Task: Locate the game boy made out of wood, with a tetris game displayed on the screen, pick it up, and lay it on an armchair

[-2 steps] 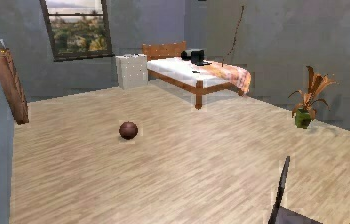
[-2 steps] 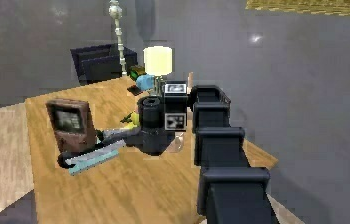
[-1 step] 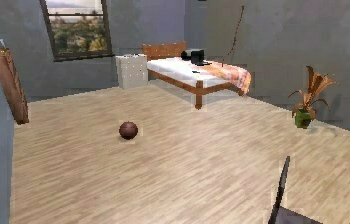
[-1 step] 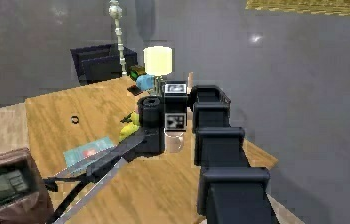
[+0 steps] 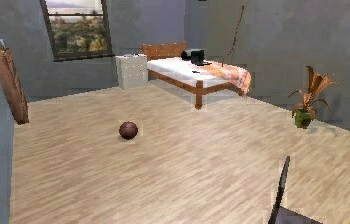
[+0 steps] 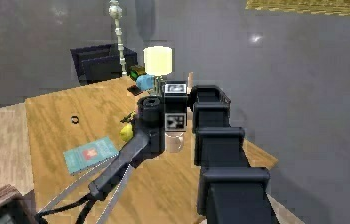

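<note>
My arm (image 6: 223, 150) rises from the arm side view's bottom edge over a wooden desk (image 6: 53, 135). Its dark gripper (image 6: 83, 190) points down and left, thin fingers over the desk's near part. A flat teal thing with a reddish patch (image 6: 88, 153) lies on the desk just beside the fingers. I cannot tell whether the gripper holds anything. A small yellow thing (image 6: 126, 130) lies by the gripper's body. A dark, brown-edged thing (image 6: 8, 205) sits at the bottom left corner. A dark armchair (image 6: 98, 62) stands beyond the desk's far end.
A lamp with a yellow shade (image 6: 158, 60) and a small ring (image 6: 74, 120) are on the desk. The forward view has a wooden bed (image 5: 195, 72), a white nightstand (image 5: 132, 70), a brown ball (image 5: 129, 130) on open floor, a potted plant (image 5: 305, 100) and a dark chair (image 5: 283, 195).
</note>
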